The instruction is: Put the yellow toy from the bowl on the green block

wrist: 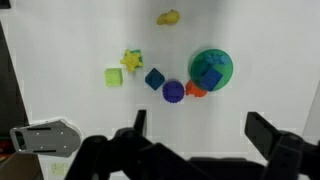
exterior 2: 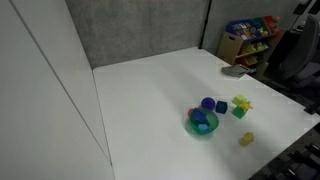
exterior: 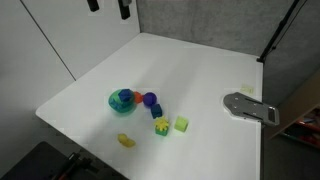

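The yellow star toy sits on top of the green block, to the right of the teal bowl. Both also show in an exterior view, the star on the block, with the bowl nearby. In the wrist view the star lies left of the bowl, and it hides the green block almost entirely. The bowl holds a blue piece. My gripper is open and empty, high above the table and apart from all the toys.
A lime cube, blue cube, purple ball and orange piece lie near the bowl. A rounded yellow lump lies apart. A grey metal plate sits at the table's edge.
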`<state>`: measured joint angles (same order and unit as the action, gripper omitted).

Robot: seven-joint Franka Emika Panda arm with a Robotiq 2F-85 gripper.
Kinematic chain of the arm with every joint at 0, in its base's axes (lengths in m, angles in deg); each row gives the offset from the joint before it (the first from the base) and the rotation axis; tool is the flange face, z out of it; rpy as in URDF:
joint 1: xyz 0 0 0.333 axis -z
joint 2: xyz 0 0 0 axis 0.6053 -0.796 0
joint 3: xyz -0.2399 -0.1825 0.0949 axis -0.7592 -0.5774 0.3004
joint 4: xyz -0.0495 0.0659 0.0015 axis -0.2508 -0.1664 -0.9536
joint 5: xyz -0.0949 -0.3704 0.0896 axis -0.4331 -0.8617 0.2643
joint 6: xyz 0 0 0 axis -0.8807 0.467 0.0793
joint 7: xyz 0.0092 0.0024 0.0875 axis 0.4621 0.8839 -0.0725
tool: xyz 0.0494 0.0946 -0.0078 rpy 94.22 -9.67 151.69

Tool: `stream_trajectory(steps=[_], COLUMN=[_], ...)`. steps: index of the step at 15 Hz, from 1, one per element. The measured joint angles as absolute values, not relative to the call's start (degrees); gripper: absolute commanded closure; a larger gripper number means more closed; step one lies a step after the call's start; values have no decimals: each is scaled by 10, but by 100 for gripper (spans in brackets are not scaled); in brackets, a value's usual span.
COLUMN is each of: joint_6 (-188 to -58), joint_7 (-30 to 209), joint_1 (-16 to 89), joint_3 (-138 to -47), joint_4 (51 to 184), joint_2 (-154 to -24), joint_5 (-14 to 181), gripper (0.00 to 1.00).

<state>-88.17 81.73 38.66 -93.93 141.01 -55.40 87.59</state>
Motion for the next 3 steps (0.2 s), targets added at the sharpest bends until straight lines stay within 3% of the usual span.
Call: stream_trajectory(steps=[3], joint_6=[-881], joint_7=[817], joint_1=[387], joint_3=[-939], joint_4=[1410], joint_2=[-546], joint_5=[876], gripper=[0])
